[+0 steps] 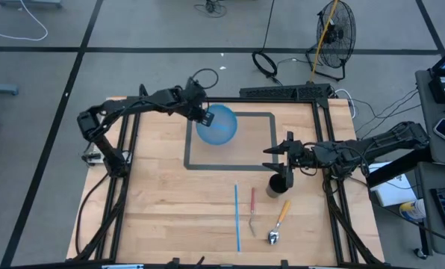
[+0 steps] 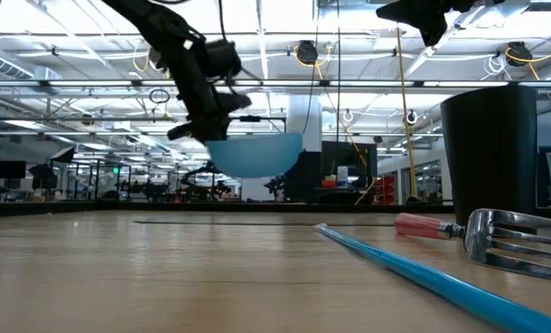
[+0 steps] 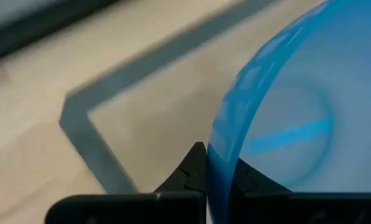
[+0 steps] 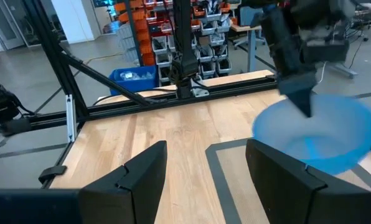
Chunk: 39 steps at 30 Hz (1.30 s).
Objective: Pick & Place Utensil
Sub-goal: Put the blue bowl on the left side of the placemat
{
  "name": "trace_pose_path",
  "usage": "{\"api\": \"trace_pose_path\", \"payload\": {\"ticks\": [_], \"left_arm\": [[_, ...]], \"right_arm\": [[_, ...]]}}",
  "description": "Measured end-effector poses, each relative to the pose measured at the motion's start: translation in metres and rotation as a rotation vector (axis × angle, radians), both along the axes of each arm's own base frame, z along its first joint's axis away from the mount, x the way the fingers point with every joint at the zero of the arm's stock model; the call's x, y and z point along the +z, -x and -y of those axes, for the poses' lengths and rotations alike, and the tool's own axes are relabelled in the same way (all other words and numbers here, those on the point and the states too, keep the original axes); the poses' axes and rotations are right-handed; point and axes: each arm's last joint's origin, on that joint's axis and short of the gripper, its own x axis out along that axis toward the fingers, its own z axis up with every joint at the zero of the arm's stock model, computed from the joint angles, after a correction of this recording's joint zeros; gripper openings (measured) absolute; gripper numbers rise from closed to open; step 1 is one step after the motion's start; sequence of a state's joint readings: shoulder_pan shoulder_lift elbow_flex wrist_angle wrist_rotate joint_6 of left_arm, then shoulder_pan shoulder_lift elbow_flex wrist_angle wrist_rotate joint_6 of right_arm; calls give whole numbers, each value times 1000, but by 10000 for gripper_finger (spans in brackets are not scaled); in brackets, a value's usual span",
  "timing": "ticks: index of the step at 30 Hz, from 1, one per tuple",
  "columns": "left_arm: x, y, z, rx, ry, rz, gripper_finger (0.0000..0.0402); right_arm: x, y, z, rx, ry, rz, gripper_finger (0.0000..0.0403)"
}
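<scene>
A translucent blue bowl (image 1: 221, 125) hangs in the air over the far left part of a grey tape rectangle (image 1: 230, 166); in the low view the bowl (image 2: 257, 154) is clear of the table. My left gripper (image 1: 202, 114) is shut on its rim. My right gripper (image 1: 281, 148) hovers open at the rectangle's right edge, just beyond a black cup (image 1: 277, 184), touching nothing. Near the cup lie a blue stick (image 1: 237, 217), a red-handled fork (image 1: 252, 211) and an orange-handled spoon (image 1: 279, 221), flat on the table. My left gripper (image 3: 218, 155) pinches the bowl's rim (image 3: 221, 134) on the bowl's left side, one finger (image 3: 251, 179) inside the bowl and one finger (image 3: 188, 173) outside. It comes slanting down from the table's left. The bowl is lifted clear and roughly level.
The black cup (image 2: 490, 157) stands upright on the right of the table. The fork (image 2: 520, 239) and the blue stick (image 2: 414, 266) lie close to the near edge. Bare wood spreads left of the utensils and inside the tape rectangle.
</scene>
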<state>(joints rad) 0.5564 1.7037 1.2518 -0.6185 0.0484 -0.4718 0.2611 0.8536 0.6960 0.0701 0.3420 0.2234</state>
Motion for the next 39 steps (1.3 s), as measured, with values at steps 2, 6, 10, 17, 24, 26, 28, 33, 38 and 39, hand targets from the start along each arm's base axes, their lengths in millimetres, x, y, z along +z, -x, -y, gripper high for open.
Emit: {"api": "trace_pose_path", "payload": {"ticks": [2, 6, 10, 17, 24, 26, 28, 33, 38, 39], "left_arm": [[-7, -7, -3, -17, 37, 10, 8], [-20, -14, -5, -27, 101, -42, 25], [-29, -16, -7, -42, 126, -85, 23], [-32, -18, -5, -57, 118, -94, 16], [-32, -18, -5, -68, 92, -112, 34], [-32, -18, -5, -71, 80, -119, 26], [-32, -18, -5, -79, 76, -120, 16], [-32, -19, -4, -93, 72, -122, 9], [-32, -19, -4, -91, 72, -122, 39], [-32, -19, -4, -90, 73, -121, 42]], "right_arm": [[0, 0, 0, 0, 0, 0, 215], [0, 0, 0, 0, -12, 0, 215], [-1, 0, 0, -1, -24, -7, 215], [-1, 0, 0, 0, -23, -10, 215], [-2, 0, 0, 0, -22, -16, 215], [-2, 0, 0, 0, -21, -20, 215], [-2, 0, 0, 0, -21, -21, 215], [-3, 0, 0, 1, -20, -24, 215], [-3, 0, 0, 1, -18, -29, 215], [-3, 0, 0, 1, -18, -29, 215]]}}
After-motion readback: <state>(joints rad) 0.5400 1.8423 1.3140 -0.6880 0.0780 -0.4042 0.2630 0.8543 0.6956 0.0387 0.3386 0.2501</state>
